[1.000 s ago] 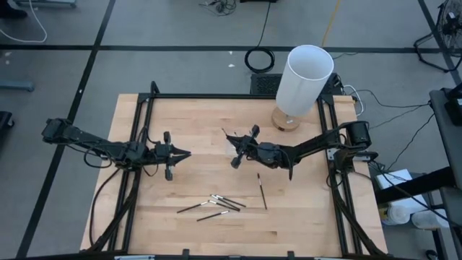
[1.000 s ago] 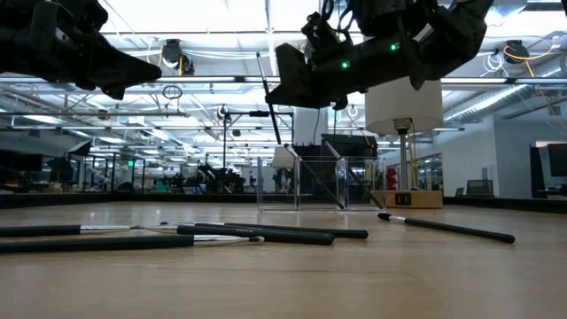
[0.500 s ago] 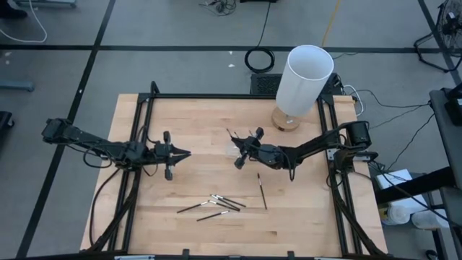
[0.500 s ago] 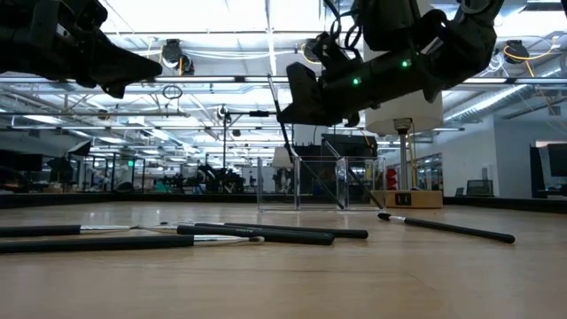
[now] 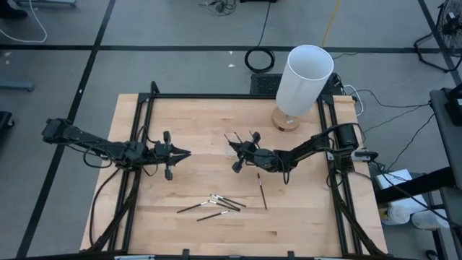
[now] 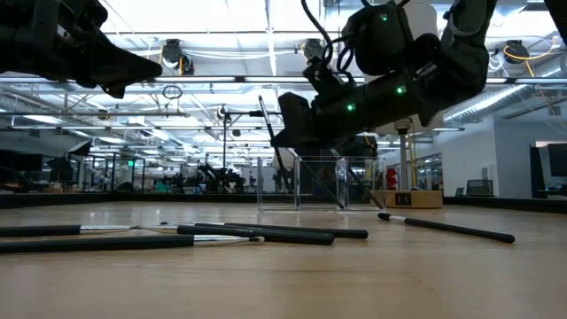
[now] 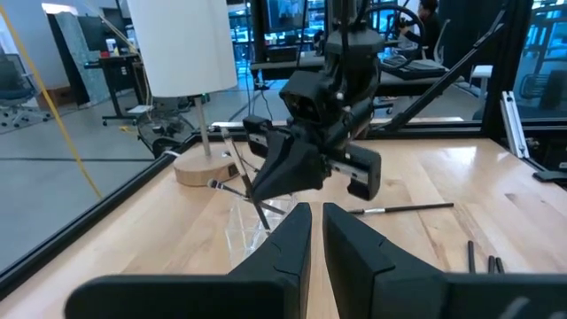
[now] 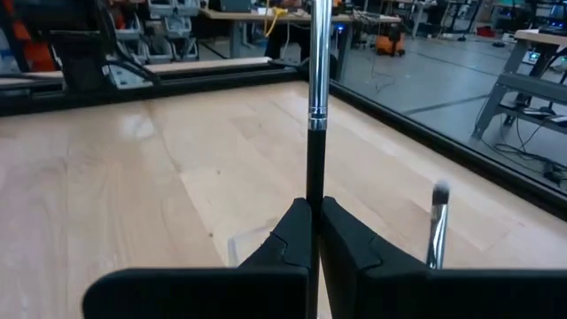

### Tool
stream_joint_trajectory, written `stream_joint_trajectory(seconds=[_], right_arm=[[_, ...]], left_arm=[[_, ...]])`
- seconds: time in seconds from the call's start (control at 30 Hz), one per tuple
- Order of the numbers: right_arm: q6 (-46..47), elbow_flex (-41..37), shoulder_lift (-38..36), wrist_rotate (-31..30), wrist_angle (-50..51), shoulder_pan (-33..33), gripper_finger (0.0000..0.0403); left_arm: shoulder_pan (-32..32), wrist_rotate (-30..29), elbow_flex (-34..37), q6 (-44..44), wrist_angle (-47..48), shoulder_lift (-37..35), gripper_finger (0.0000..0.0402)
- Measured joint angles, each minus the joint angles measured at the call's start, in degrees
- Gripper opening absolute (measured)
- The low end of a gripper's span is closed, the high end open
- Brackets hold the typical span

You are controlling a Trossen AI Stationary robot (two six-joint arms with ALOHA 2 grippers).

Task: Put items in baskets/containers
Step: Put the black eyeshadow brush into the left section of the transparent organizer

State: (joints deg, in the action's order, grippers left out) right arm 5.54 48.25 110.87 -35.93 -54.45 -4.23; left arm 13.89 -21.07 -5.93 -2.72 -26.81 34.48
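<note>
My right gripper [image 5: 235, 148] hovers over the table's middle, shut on one thin dark stick [image 8: 314, 115] that has a silvery band. Under it stands the small clear tray [image 6: 301, 182], nearly transparent, also visible in the left wrist view [image 7: 252, 226]. Another stick [image 8: 436, 226] stands beside it with its bristle tip up. Several more sticks [image 5: 216, 204] lie flat on the wood nearer the near edge, and one [image 5: 262, 190] lies alone to their right. My left gripper [image 5: 186, 152] waits slightly open, left of the tray and above the table. My right gripper pinches the stick's dark handle [image 8: 314, 177] between its two fingers, below the silvery band. The stick is lifted off the table and tilted. Its upper end [image 6: 262, 106] rises past the fingertips and its lower end [image 7: 259, 213] reaches down at the tray. Whether it touches the tray, I cannot tell.
A tall white cylinder on a round wooden base [image 5: 304, 79] stands at the table's far right. Dark frame rails [image 5: 141, 137] run along the left, right and far sides. Bare wood lies between the two grippers and along the near edge.
My right gripper has come down toward the tray, carrying the stick along and staying shut on it. The sticks on the table have not moved.
</note>
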Motion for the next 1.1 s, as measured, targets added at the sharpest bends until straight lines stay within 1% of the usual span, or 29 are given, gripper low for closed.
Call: stream_joint_trajectory(seconds=[0.33, 0.5, 0.87, 0.97, 1.1], right_arm=[[3.3, 0.0, -0.1, 0.2, 3.0, 0.2, 0.0], [6.2, 0.0, -0.1, 2.2, 4.9, 0.9, 0.0], [5.6, 0.0, -0.1, 2.9, 4.9, 0.9, 0.0], [5.6, 0.0, -0.1, 3.0, 4.9, 0.9, 0.0006], [5.7, 0.0, -0.1, 3.0, 5.0, 0.9, 0.0025]], left_arm=[[0.0, 0.0, 0.0, 0.0, 0.0, 0.0, 0.0042], [0.0, 0.0, 0.0, 0.0, 0.0, 0.0, 0.0042], [0.0, 0.0, 0.0, 0.0, 0.0, 0.0, 0.0042], [0.0, 0.0, 0.0, 0.0, 0.0, 0.0, 0.0042], [0.0, 0.0, 0.0, 0.1, 0.0, 0.0, 0.0042]])
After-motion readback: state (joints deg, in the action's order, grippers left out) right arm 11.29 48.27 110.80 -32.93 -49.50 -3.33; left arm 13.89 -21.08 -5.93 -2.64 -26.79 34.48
